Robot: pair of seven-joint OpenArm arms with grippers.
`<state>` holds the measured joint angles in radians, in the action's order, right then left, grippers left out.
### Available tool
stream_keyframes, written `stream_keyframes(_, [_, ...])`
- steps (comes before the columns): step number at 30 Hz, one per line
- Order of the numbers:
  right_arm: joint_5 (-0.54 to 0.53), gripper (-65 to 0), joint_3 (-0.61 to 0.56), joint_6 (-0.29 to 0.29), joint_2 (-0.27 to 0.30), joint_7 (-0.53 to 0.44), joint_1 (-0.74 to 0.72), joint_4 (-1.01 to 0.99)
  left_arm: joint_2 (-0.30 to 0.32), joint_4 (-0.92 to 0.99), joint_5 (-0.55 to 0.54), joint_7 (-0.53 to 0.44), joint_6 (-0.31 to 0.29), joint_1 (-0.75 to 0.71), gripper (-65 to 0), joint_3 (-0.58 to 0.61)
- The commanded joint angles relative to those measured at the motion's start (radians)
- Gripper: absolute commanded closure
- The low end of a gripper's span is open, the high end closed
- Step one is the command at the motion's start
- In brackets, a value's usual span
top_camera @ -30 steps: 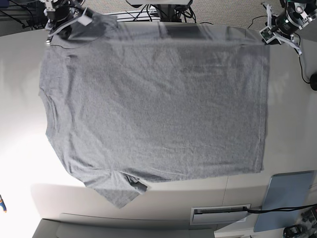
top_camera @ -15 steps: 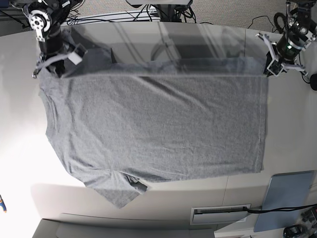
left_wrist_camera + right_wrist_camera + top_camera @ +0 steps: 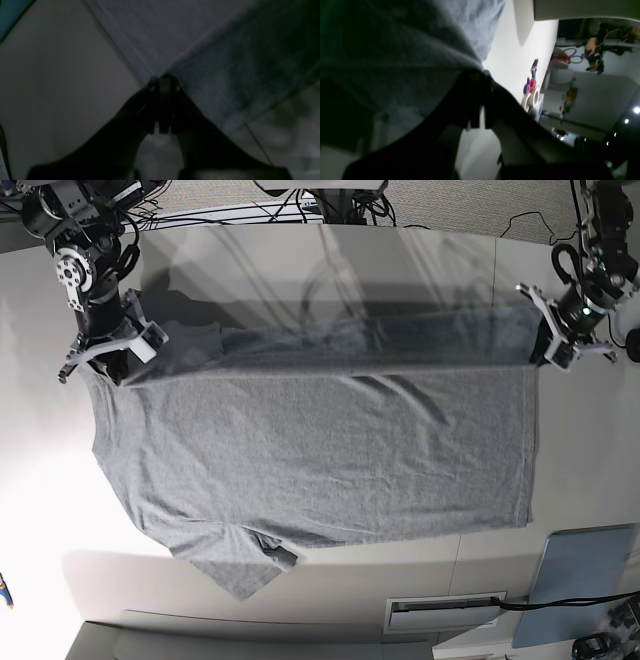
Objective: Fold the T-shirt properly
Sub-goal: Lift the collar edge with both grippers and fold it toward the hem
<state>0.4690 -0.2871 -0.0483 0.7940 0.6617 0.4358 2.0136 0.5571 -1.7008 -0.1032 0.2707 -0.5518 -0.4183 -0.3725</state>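
Observation:
The heather-grey T-shirt [image 3: 320,450] lies spread on the white table [image 3: 40,510], its far edge lifted and folding toward the near side. My left gripper [image 3: 548,348], at the right of the base view, is shut on the shirt's far hem corner; the left wrist view shows its closed fingertips [image 3: 163,83] pinching grey cloth [image 3: 225,62]. My right gripper [image 3: 118,358], at the left of the base view, is shut on the far shoulder edge; the right wrist view shows it [image 3: 480,75] under draped cloth [image 3: 395,50]. A sleeve [image 3: 240,565] sticks out at the near left.
A blue-grey pad [image 3: 580,575] lies at the near right corner with a white slotted fixture [image 3: 445,612] beside it. A small coloured item [image 3: 6,592] sits at the near left edge. Tape rolls and a coloured toy [image 3: 532,90] show in the right wrist view. Cables run along the far edge [image 3: 330,205].
Both grippers have moved toward the near side, carrying the shirt's far edge with them. The lifted fold line has advanced over the flat shirt.

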Motion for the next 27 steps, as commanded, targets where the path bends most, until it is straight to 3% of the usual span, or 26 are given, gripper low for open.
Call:
stream_keyframes(1, [0.017, 0.0, -0.006, 0.021, 0.015, -0.012, -0.024, 0.009, 0.019, -0.006, -0.010, -0.016, -0.003, 0.014, 0.0, -0.010])
stream_keyframes(4, [0.018, 0.0, -0.063, 0.021, 0.015, -0.014, -0.084, -0.014, 0.019, 0.004, -0.010, -0.016, -0.044, 0.040, 0.0, -0.010])
stream_keyframes(13, [0.041, 0.0, -0.218, 0.022, 0.013, -0.011, -0.252, -0.116, 0.019, 0.004, -0.010, -0.016, -0.045, 0.045, 0.0, -0.010])
stream_keyframes(27, [0.036, 0.0, -0.238, 0.023, 0.012, -0.007, -0.289, -0.126, 0.019, 0.004, -0.009, -0.016, -0.044, 0.056, 0.0, -0.010])
